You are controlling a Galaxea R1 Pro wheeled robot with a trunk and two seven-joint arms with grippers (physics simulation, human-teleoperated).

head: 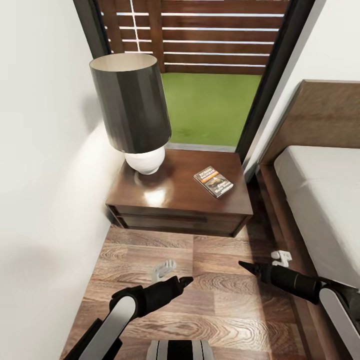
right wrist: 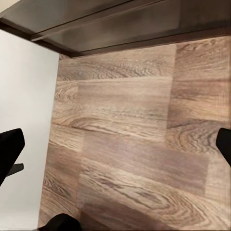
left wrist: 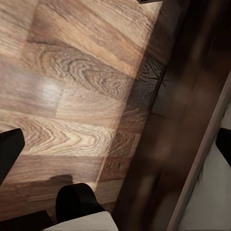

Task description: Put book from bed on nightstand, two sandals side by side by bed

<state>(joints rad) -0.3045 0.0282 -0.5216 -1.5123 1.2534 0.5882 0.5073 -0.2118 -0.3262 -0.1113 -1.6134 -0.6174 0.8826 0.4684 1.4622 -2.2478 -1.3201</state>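
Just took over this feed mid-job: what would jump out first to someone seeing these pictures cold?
A big table lamp with a dark shade stands on the nightstand, at its wall side. The book lies flat on the same top, toward the bed at right. Low in the head view, the left pincer and right pincer hang over the wood floor, holding nothing.

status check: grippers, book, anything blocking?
Left gripper and right gripper both open, empty, low over the floor. Book flat on nightstand, beside lamp. No sandals seen.
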